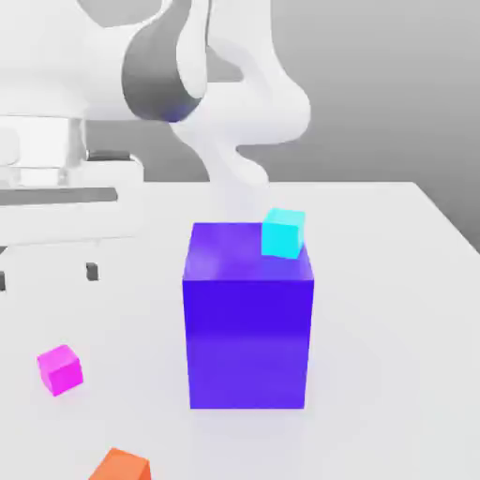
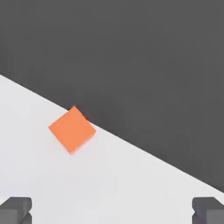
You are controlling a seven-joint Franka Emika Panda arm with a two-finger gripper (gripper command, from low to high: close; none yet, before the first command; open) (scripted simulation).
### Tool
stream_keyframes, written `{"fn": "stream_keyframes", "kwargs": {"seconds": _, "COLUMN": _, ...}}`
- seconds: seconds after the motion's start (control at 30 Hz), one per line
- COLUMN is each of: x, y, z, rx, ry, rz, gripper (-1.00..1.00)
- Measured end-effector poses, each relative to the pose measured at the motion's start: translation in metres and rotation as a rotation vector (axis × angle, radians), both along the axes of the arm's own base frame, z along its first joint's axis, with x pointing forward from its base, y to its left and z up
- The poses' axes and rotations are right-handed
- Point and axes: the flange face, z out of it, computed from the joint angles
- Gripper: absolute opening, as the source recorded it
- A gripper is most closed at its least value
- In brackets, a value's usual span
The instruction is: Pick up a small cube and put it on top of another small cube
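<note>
Four blocks share the white counter [image 1: 403, 309], and the robot arm [image 1: 216, 84] looms over its far side. Largest of the blocks is the tall blue-violet block [image 1: 248, 323] in the middle, with a small cyan cube [image 1: 282, 232] resting on its top near the back corner, toward the exterior view's right. A small pink cube [image 1: 60, 368], the one to be picked, sits on the counter well apart from the big block, toward the exterior view's left. An orange cube [image 2: 72, 130] lies near the counter's front edge, not far from the pink one.

The end effector [image 2: 112, 210] is spread wide, fingertips [image 2: 16, 209] far apart, with nothing held. In the hand view it looks down over the counter's edge with the orange cube ahead of it, not the pink one. Judging by that, the coming move needs the end effector to shift sideways to sit over the pink cube before descending.
</note>
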Motion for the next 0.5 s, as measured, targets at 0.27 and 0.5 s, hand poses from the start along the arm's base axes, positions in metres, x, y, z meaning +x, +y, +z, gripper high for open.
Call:
{"fn": "stream_keyframes", "kwargs": {"seconds": 0.27, "x": -0.067, "y": -0.047, "z": -0.106, "rx": -0.014, "ry": 0.178, "rz": 0.152, "gripper": 0.00}}
{"fn": "stream_keyframes", "kwargs": {"seconds": 0.5, "x": -0.088, "y": -0.057, "z": -0.183, "rx": -0.016, "ry": 0.227, "rz": 0.201, "gripper": 0.00}}
